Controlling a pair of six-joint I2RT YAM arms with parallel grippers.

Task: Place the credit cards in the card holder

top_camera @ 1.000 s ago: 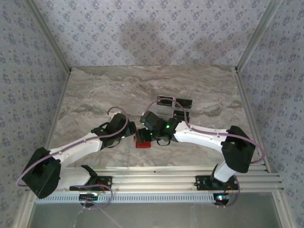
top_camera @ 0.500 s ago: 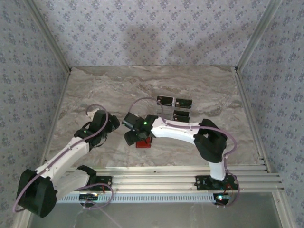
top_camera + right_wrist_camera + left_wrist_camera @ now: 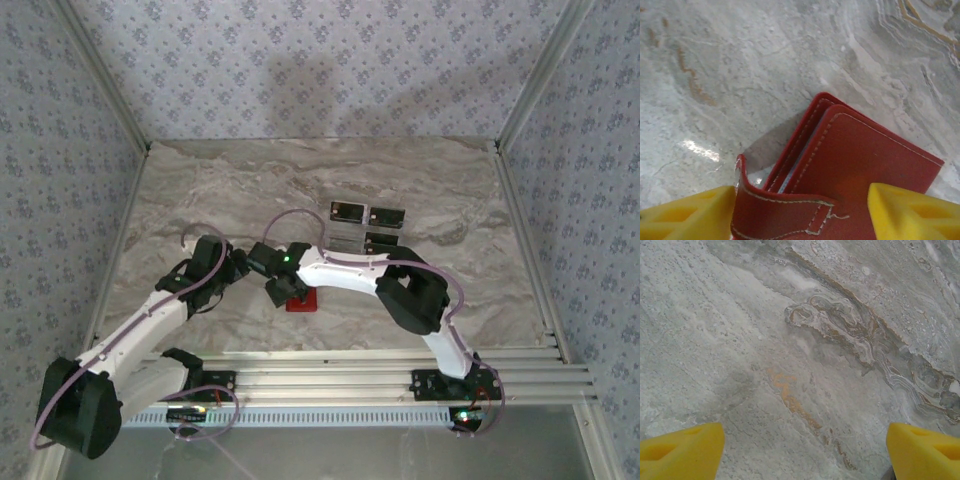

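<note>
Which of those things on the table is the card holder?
Look toward the near edge of the marble table, midway between the two arms. The card holder is the small red stitched folding wallet under the tip of the right arm. The cards farther back are flat dark or silvery slips; it alone is red.

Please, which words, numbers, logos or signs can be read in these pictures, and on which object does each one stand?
No text can be read in any view.
Red wallet: only pale stitching, no word or logo on the visible side.
Black cards: any print is too small to read from the top view.
Marble table: only veins, no label.
</note>
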